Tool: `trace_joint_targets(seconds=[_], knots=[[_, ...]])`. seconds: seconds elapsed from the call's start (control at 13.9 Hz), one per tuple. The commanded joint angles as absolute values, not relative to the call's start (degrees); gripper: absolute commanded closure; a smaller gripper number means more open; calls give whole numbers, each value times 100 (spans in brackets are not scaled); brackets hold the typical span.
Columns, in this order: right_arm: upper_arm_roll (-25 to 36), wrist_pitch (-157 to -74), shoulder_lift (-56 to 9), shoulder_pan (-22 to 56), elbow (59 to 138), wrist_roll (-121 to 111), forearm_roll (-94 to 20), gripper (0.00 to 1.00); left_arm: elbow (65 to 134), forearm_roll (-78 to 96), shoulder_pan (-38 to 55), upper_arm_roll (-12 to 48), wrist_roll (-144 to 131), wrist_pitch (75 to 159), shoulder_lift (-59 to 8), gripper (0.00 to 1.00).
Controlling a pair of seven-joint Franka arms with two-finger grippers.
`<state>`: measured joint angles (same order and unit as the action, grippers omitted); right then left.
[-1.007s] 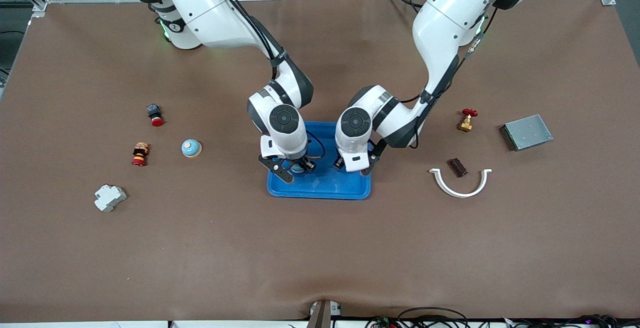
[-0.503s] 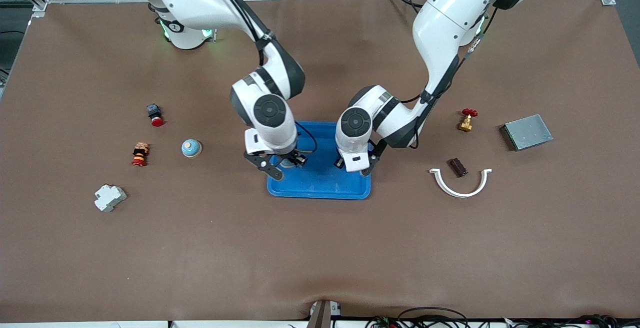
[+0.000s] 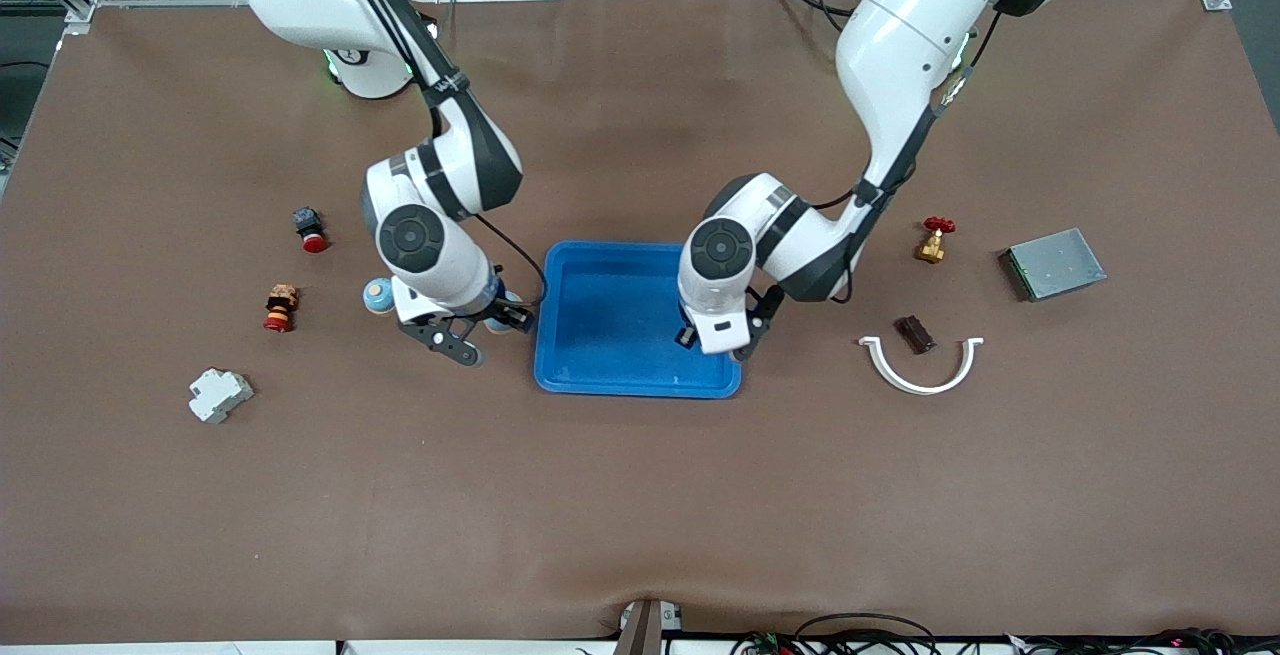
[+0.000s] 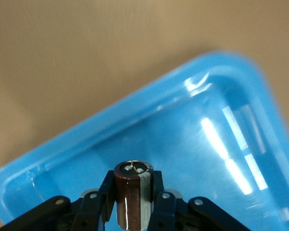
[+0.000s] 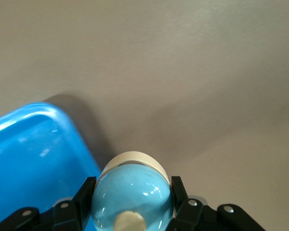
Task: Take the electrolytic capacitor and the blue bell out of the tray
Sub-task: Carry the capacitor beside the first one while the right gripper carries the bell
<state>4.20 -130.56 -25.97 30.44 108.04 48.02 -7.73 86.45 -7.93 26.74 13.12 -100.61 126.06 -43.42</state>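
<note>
My left gripper is shut on a dark brown capacitor with a grey stripe, held upright over the blue tray. In the front view this gripper hangs over the part of the tray toward the left arm's end. My right gripper is shut on a light blue bell with a cream base. It hangs over the brown table just outside the tray's rim. From the front, the right gripper is beside the tray, toward the right arm's end.
A second blue bell sits on the table, partly hidden by the right hand. Farther toward the right arm's end lie two red buttons and a white breaker. A brass valve, grey box, brown block and white curved strip lie toward the left arm's end.
The right arm has swung from over the tray out toward its own end of the table, carrying the blue bell. The left hand has shifted slightly over the tray.
</note>
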Motion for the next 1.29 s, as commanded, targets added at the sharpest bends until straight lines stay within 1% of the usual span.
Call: trace_joint_targets(seconds=[0.0, 0.14, 0.29, 0.65, 1.01, 1.22], knots=[[334, -13446, -2040, 2839, 11705, 4290, -844, 100, 8525, -932, 2304, 1318, -9627, 12296, -4079, 100], [343, -13866, -1943, 2769, 12153, 4018, -844, 100, 8525, -932, 1970, 1327, -9265, 12296, -3860, 100], [343, -14342, -1916, 2672, 12549, 3711, -844, 100, 8412, -932, 1628, 1327, -8888, 12296, -3788, 100], [352, -14949, -1934, 2312, 13051, 3016, -844, 100, 8402, -923, 758, 1318, -7903, 12305, -3893, 100], [352, -15047, -1951, 2040, 13201, 2593, -844, 100, 8402, -923, 133, 1318, -7024, 12357, -4095, 100], [352, -15328, -1995, 2039, 13263, 2566, -844, 100, 8402, -949, -96, 1318, -6672, 12550, -4245, 100]])
